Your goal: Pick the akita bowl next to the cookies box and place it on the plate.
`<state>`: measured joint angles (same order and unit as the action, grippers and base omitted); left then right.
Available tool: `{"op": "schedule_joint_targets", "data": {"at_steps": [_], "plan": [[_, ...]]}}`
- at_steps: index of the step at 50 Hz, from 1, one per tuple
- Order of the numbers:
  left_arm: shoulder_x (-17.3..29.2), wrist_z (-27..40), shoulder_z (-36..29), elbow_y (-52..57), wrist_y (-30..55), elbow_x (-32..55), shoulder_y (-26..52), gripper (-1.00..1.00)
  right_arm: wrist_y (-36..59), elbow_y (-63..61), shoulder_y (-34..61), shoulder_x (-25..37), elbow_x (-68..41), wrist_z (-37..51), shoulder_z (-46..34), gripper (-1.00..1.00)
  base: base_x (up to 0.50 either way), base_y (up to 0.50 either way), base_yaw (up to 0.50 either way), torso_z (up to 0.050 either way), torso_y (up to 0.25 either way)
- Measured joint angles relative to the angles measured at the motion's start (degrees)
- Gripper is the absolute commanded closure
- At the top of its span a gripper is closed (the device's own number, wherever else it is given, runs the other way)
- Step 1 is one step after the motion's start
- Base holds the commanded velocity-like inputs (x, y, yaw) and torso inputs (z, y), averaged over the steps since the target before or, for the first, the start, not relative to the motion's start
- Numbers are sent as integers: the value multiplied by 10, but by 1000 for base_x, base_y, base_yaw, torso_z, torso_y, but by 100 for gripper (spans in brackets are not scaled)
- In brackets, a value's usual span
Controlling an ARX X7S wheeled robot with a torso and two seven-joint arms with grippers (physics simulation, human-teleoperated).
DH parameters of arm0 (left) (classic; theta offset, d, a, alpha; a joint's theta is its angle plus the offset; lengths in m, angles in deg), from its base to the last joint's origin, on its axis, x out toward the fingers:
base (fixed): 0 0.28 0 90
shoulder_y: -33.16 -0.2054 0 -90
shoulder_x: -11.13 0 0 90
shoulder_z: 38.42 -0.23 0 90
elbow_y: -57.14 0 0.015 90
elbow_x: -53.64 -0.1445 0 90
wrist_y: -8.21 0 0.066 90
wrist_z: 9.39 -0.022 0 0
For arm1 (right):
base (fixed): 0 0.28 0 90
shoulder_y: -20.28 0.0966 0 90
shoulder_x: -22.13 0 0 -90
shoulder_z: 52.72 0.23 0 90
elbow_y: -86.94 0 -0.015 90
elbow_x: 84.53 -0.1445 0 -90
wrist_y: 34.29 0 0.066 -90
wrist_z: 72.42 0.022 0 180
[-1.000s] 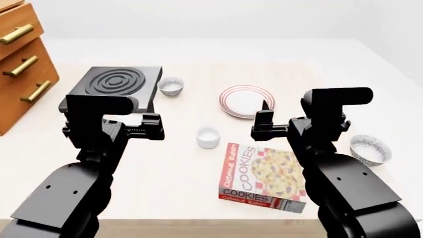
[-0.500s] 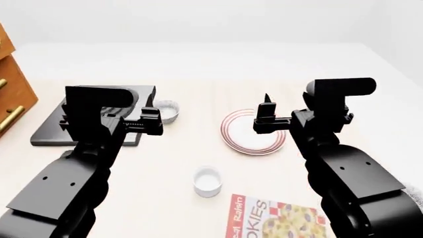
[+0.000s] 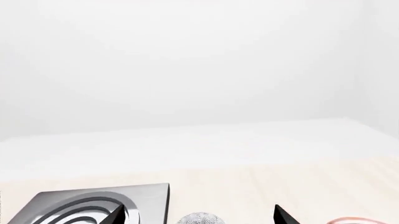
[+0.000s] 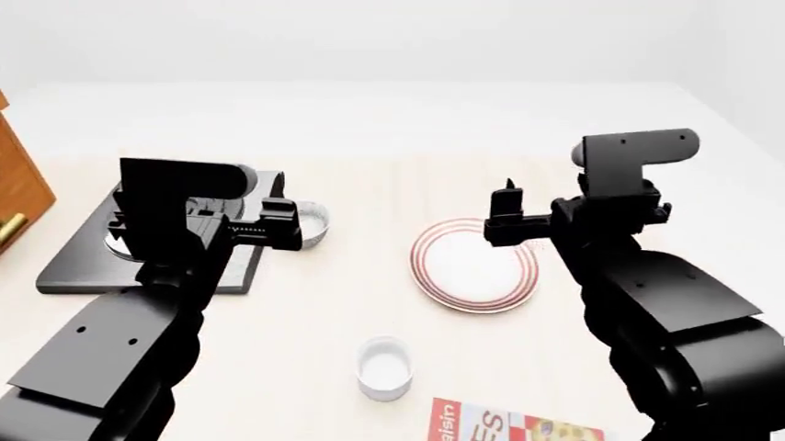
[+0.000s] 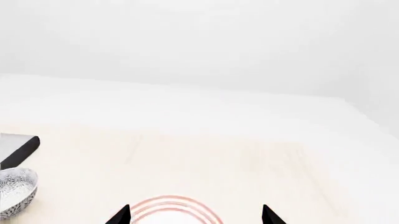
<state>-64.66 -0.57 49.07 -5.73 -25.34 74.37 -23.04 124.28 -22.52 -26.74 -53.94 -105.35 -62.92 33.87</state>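
Nearest on the tabletop (image 4: pixel 344 303), only a corner of the cookies box (image 4: pixel 516 428) shows at the frame edge. The akita bowl is visible in no view; it is judged to lie beyond the frame or behind the right arm. Next come a plain white cup (image 4: pixel 384 366) and the bare plate (image 4: pixel 472 271). The right pincer (image 4: pixel 506 219) hovers over the plate's far rim, released and holding nothing. The left pincer (image 4: pixel 279 235) is likewise released. Farther off, a grey patterned bowl (image 4: pixel 312 220) sits just beside a black block (image 4: pixel 80 266). Risk: mistaking that bowl for the target.
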Motion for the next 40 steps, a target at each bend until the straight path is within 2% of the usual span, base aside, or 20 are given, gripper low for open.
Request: {"op": "schedule_joint_targets", "data": {"at_steps": [8,13,27,40], "plan": [[2,1,-2,0,-2,1,-2,-100,90,29,57,70,0,-16,-42,-100,0,0,0,0,0],[4,1,-2,-2,-4,2,-3,-100,139,52,93,126,-44,-11,-68,-100,0,0,0,0,0],[8,1,-6,-14,-9,2,1,-100,192,119,176,294,-359,141,-138,-100,0,0,0,0,0],[10,4,-9,-16,-10,4,1,-100,187,109,140,399,-539,231,-142,-100,0,0,0,0,0]]}}
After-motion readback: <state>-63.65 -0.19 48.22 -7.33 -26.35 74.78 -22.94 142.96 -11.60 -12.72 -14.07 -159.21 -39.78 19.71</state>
